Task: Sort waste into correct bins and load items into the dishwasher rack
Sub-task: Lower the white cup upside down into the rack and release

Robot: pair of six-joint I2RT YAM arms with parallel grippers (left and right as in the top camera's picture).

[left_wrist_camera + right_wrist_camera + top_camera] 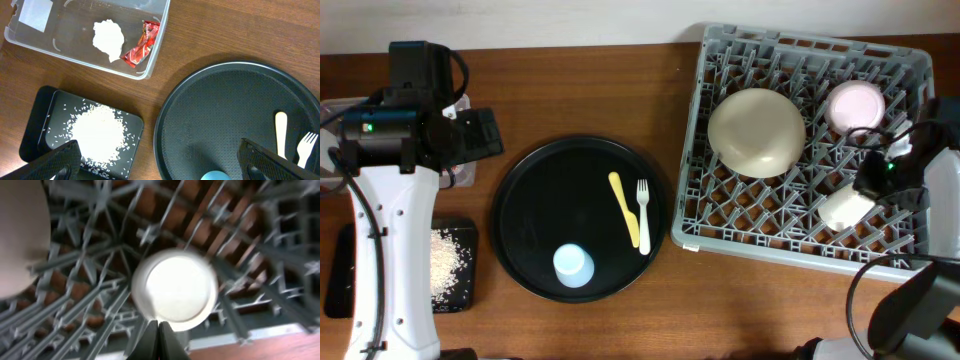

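Observation:
The grey dishwasher rack (692, 190) holds the cream plate (757, 130), the pinkish bowl (856, 105) and the white cup (845, 208). My right gripper (160, 327) is shut on the white cup's (175, 290) rim inside the rack. The light blue cup (573, 265), yellow knife (623, 205) and white fork (643, 215) lie on the round black tray (530, 230). My left gripper (157, 147) is open and empty above the table. The clear tub (70, 25) holds the tissue ball (108, 39) and red wrapper (142, 44). The shallow black tray (45, 97) holds rice grains (97, 132).
The left arm's white body (390, 250) covers the table's left side and most of the clear tub in the overhead view. Bare wood lies between the round tray and the rack. The right arm (920, 170) reaches over the rack's right wall.

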